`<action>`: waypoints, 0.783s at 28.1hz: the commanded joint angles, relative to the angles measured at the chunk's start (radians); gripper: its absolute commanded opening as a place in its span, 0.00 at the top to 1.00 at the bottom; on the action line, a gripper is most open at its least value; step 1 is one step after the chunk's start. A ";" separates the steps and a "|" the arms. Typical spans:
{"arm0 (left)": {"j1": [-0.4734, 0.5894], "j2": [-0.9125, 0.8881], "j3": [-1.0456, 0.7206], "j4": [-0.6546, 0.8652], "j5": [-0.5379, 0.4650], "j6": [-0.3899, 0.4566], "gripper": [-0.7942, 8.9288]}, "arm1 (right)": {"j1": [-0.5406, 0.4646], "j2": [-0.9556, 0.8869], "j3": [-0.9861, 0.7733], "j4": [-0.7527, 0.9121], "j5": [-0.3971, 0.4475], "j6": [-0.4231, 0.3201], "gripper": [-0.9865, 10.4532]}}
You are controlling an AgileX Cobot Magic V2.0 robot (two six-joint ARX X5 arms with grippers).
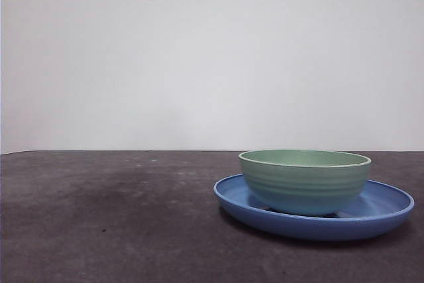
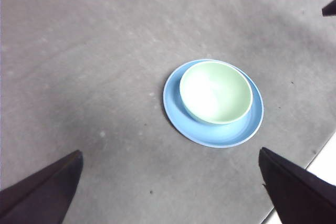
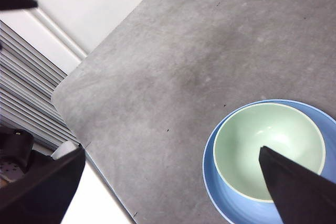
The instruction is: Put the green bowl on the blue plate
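The green bowl (image 1: 305, 180) sits on the blue plate (image 1: 387, 207). Both grippers, left (image 2: 168, 192) and right (image 3: 173, 192), hang above it, jaws wide apart, holding nothing.

Low front camera looks level across my table (image 1: 99, 217); both my wrist cameras look down, sharing the blue plate (image 2: 210, 129).

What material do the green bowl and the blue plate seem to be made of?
The green bowl: probably glazed ceramic or melamine; smooth, with a soft sheen, faint ridges outside and a lighter rim. The blue plate: likely the same kind, glossy, with bright highlights along its raised rim. The pictures cannot settle ceramic against plastic.
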 commanded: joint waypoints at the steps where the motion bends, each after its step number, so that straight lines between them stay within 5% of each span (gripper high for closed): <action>1: 0.001 -0.094 -0.101 0.031 0.003 -0.029 0.28 | 0.003 0.006 0.021 0.008 -0.002 0.010 0.37; 11: 0.001 -0.360 -0.365 0.064 0.003 -0.181 0.28 | 0.003 0.006 0.021 0.008 -0.002 0.006 0.37; 22: 0.001 -0.405 -0.389 0.068 0.120 -0.217 0.28 | 0.003 0.006 0.021 0.008 -0.002 0.006 0.37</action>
